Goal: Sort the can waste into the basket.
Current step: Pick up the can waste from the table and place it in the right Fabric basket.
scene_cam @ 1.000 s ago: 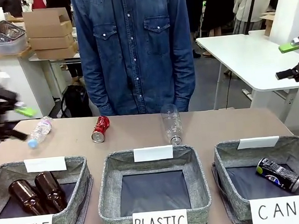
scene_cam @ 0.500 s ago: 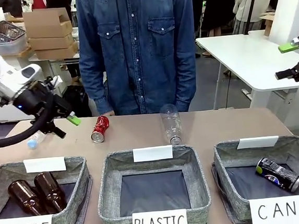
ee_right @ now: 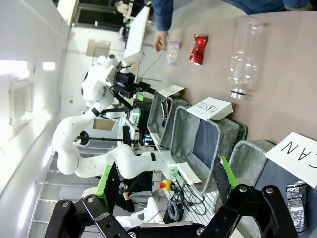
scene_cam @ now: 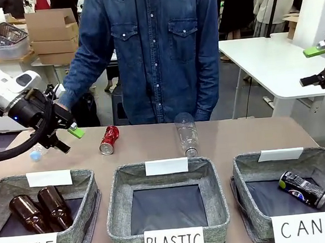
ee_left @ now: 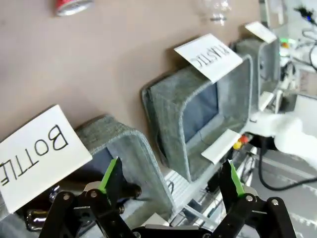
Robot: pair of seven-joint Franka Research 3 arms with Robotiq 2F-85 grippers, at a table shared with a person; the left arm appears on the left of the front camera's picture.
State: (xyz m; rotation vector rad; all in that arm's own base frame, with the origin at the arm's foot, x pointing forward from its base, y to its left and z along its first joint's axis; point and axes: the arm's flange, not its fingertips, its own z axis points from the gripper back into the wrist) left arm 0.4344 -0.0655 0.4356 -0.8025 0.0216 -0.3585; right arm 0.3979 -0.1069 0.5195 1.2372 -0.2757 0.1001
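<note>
**Cans: one loose, one binned**

We list the red can [scene_cam: 109, 140] lying on its side on the worktop [scene_cam: 238, 137], long axis running far to near, silver end toward us. It is well apart from the basket [scene_cam: 243, 168] signed CAN. The dark can [scene_cam: 303, 189] lies slantwise on that basket's floor, which we judge sorted. The left hand [scene_cam: 68, 139], parted and empty, hovers high up, well to the left of the red can, likely to fetch it. The right hand [scene_cam: 317, 65] hangs parted, empty, off to the right of the basket.

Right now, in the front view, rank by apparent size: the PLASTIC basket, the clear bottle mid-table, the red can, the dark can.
1. PLASTIC basket.
2. Clear bottle and dark can: about alike; the can lies nearer the camera, so unranked.
3. Red can: looks smallest, though it lies farther back.
</note>
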